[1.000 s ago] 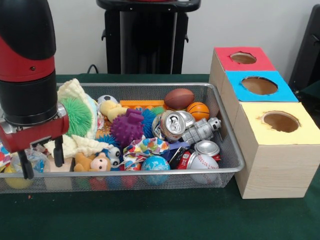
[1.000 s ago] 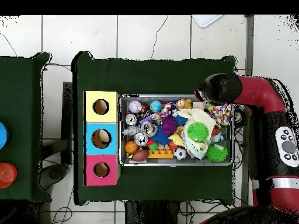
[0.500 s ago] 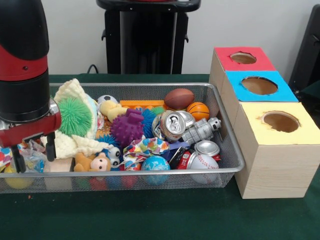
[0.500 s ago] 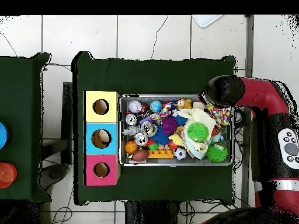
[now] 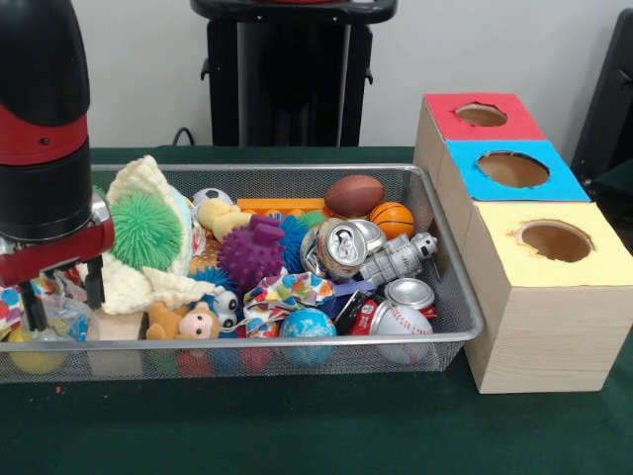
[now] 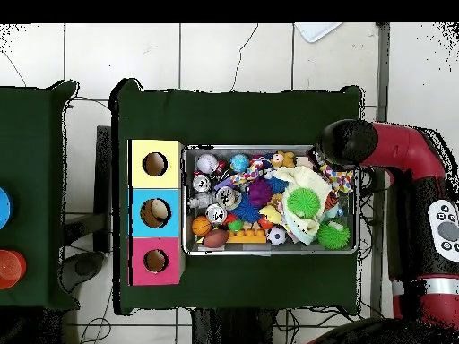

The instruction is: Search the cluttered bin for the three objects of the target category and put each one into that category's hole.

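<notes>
A wire mesh bin [image 5: 297,169] holds a jumble of toys. Among them are a brown football [image 5: 354,195], a basketball [image 5: 392,219], a baseball [image 5: 401,322], a globe ball [image 5: 308,325], a crushed can [image 5: 339,247], a purple spiky ball [image 5: 251,253] and a plush monkey [image 5: 188,322]. My gripper [image 5: 64,297] hangs open over the bin's left end, fingertips just above crinkled wrappers, holding nothing. From overhead the arm's head [image 6: 345,141] hides the gripper at the bin's [image 6: 269,253] upper right corner.
Three wooden boxes with round holes stand in a row beside the bin: yellow [image 5: 593,262], blue [image 5: 554,183], red [image 5: 450,124]. Overhead they are yellow [image 6: 139,152], blue [image 6: 139,202], red [image 6: 139,273]. A green spiky ball [image 5: 146,230] and cream cloth lie beside the gripper.
The gripper has drifted left and sunk slightly over the bin's left end, staying open and empty. The toys have not moved.
</notes>
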`<state>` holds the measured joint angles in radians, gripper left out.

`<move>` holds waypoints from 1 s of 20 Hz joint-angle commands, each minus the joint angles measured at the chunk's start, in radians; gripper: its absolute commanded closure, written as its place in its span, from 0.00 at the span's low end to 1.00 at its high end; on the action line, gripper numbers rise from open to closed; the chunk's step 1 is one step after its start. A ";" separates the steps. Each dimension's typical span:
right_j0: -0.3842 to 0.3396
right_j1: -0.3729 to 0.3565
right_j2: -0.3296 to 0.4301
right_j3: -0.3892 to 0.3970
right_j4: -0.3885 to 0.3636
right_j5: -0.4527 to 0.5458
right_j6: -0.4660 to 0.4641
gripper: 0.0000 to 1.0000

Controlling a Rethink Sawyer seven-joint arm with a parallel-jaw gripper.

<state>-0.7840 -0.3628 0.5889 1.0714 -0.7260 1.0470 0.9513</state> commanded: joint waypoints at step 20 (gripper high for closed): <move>0.015 0.176 -0.037 -0.087 -0.117 0.066 -0.342 1.00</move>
<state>-0.7834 -0.2907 0.5883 1.0070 -0.7349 1.0772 0.9509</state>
